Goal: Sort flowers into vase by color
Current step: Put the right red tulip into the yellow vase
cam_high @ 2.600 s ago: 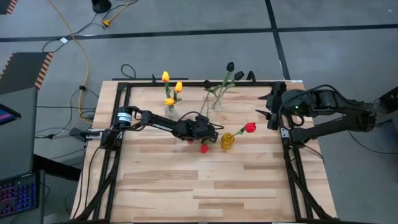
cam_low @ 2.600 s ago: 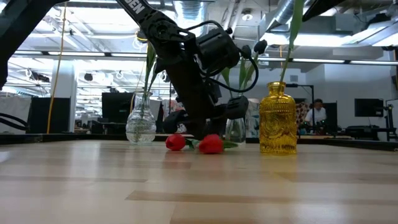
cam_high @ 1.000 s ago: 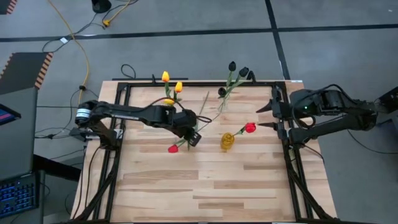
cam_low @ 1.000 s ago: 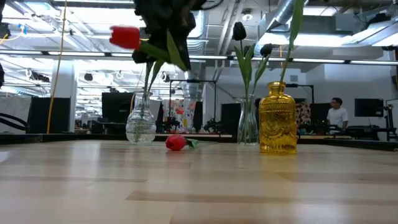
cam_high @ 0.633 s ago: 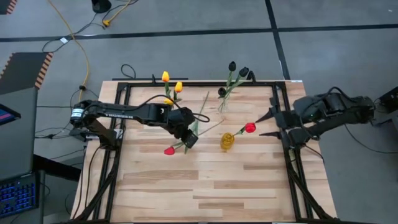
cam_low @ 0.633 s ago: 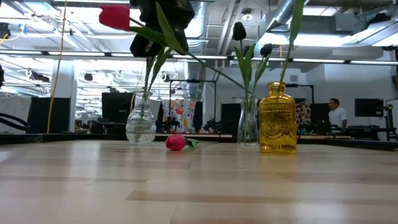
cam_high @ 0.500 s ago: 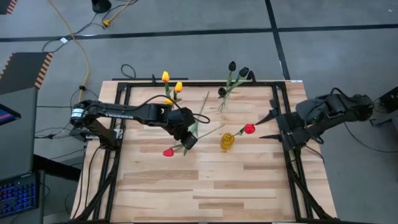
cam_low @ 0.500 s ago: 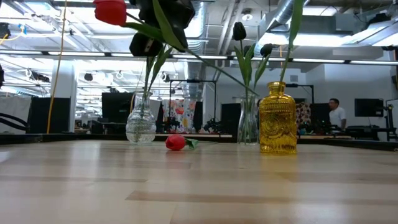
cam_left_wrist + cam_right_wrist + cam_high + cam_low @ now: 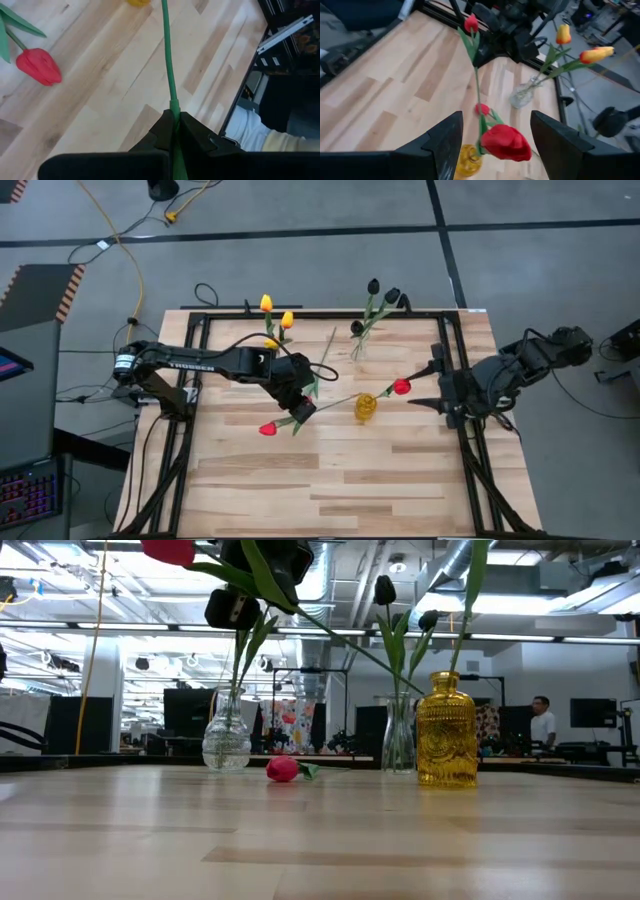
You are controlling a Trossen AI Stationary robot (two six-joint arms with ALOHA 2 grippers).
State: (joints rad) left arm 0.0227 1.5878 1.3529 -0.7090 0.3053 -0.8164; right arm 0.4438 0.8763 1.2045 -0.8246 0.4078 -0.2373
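Observation:
My left gripper (image 9: 300,405) is shut on a red tulip (image 9: 267,429) above the table's middle. A second red tulip (image 9: 283,769) lies on its side on the wood. A yellow glass vase (image 9: 366,407) holds a third red tulip (image 9: 401,387). My right gripper (image 9: 424,385) is open at the right rail, and that tulip's head (image 9: 506,142) sits between its fingertips without touching them. At the back, one clear vase (image 9: 226,740) holds yellow tulips (image 9: 266,303) and another clear vase (image 9: 397,745) holds dark tulips (image 9: 372,284). My left gripper pinches the thin green stem (image 9: 173,102) between its two fingers, by the leaves, nearer the head than the free end. The fingers slant down from the table's left and lie across the stem. The tulip is lifted clear and tilted, its head (image 9: 170,550) high and its bare stem end (image 9: 350,395) slanting down toward the yellow vase.
Black frame rails (image 9: 462,430) run along the table's left, far and right sides. The near half of the wooden top (image 9: 330,490) is bare. Beyond the table a person (image 9: 541,720) stands among desks and screens.
My left gripper has tipped its wrist. The held tulip's head has risen and swung toward the table's left, and its stem end has swung toward the yellow vase. My right arm has swung toward the near edge and rolled, its gripper still open by the tulip in the yellow vase.

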